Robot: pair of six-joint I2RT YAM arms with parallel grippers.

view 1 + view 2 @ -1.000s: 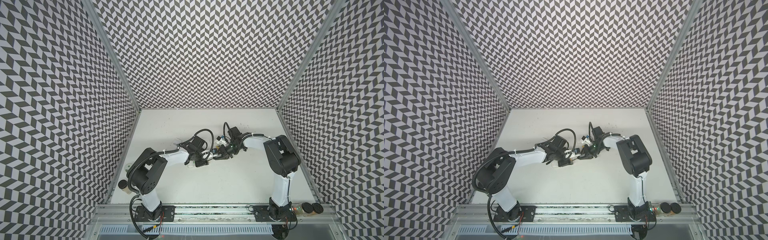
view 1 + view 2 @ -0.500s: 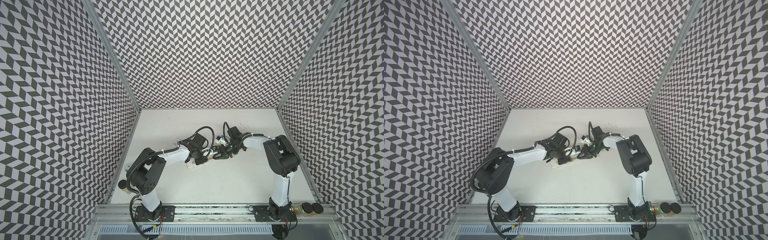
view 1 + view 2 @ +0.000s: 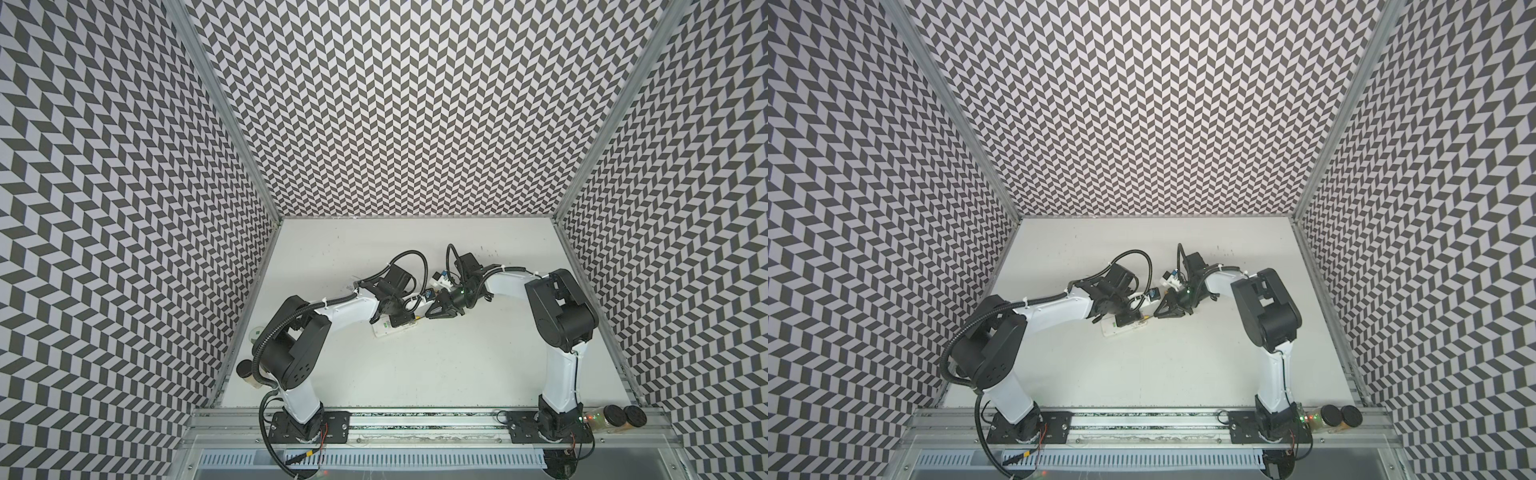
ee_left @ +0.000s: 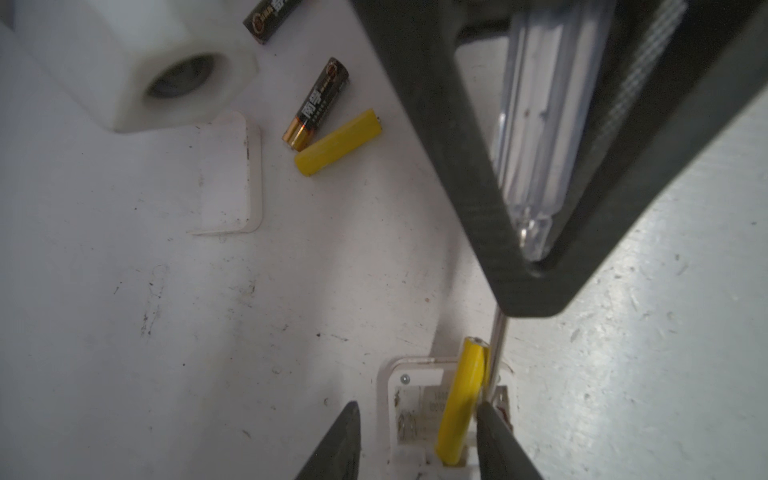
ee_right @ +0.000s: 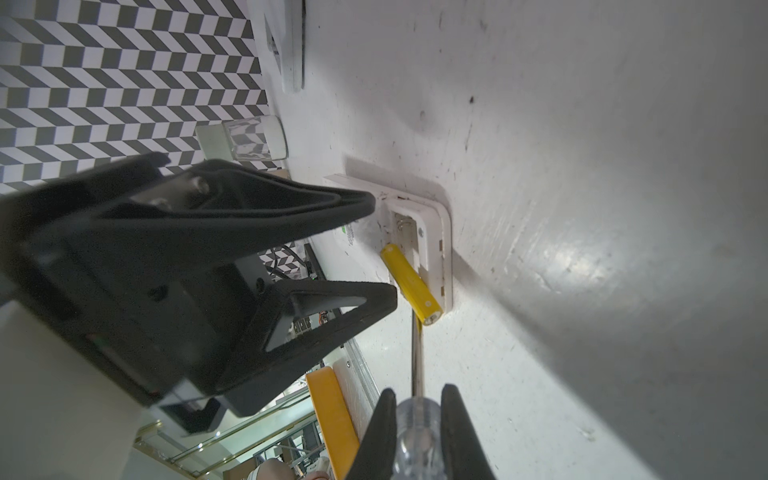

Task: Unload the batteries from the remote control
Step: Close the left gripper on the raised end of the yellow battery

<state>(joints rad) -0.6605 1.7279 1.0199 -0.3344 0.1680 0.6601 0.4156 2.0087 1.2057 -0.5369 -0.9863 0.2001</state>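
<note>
Over white table (image 4: 166,291), right gripper (image 5: 419,395) clenched clear-handled metal screwdriver (image 4: 540,124); a slip could flick the tilted yellow battery (image 4: 461,399) past left gripper's (image 4: 415,407) parted jaws.

White scuffed table (image 4: 124,291): remote (image 3: 384,329), cover (image 4: 226,174), black battery (image 4: 318,104), yellow battery (image 4: 338,141).

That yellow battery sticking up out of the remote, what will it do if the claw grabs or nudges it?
Probably stiff: the yellow battery looks straight though tilted, one end raised out of the remote beside the screwdriver. Its smooth round body may slip in a pinch. Freed, it would likely roll on the flat table.
</note>
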